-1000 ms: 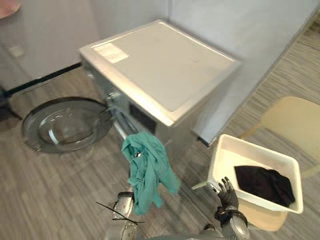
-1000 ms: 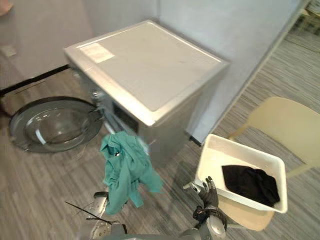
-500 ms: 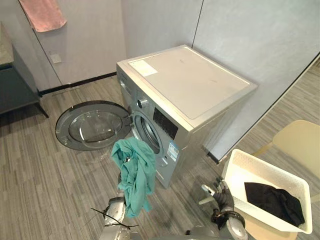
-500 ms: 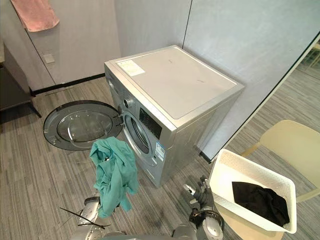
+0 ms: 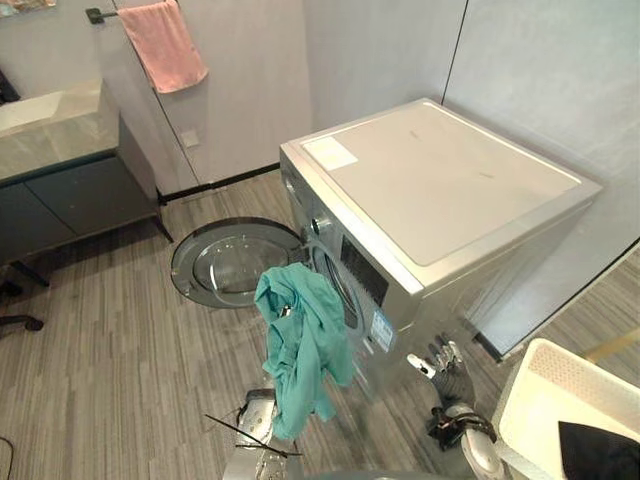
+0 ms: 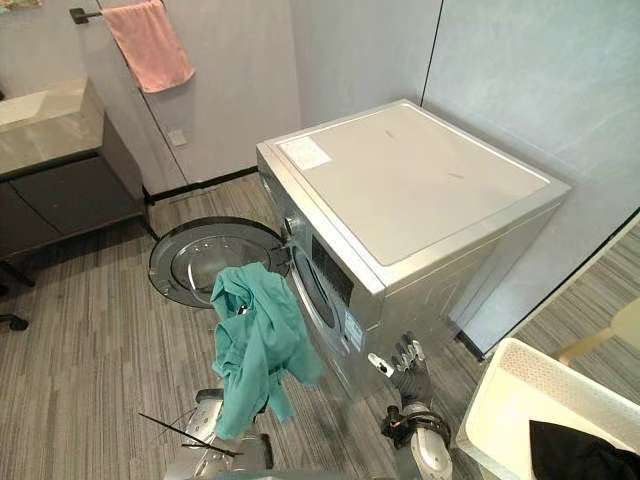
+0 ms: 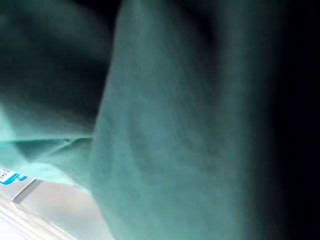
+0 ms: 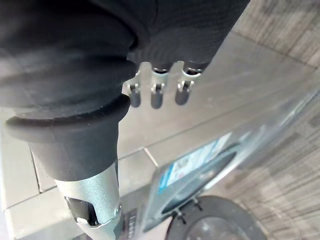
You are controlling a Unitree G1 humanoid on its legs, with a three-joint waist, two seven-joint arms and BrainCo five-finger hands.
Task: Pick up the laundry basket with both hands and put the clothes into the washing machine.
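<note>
The right hand (image 5: 447, 366) has drawn away from the laundry basket (image 5: 558, 385) toward the washing machine (image 5: 450, 200).

The washing machine (image 5: 440, 215) stands against the back wall, with its door (image 5: 232, 265) swung open to its left. A garment (image 5: 302, 350) hangs just before the drum opening, and the right hand (image 5: 447, 368) is to its right. Farther right sits the laundry basket (image 5: 545, 395) with clothing (image 5: 600, 452) in it. A counter (image 5: 55, 125) stands at the far left, with a towel (image 5: 163, 45) on the wall behind it.
</note>
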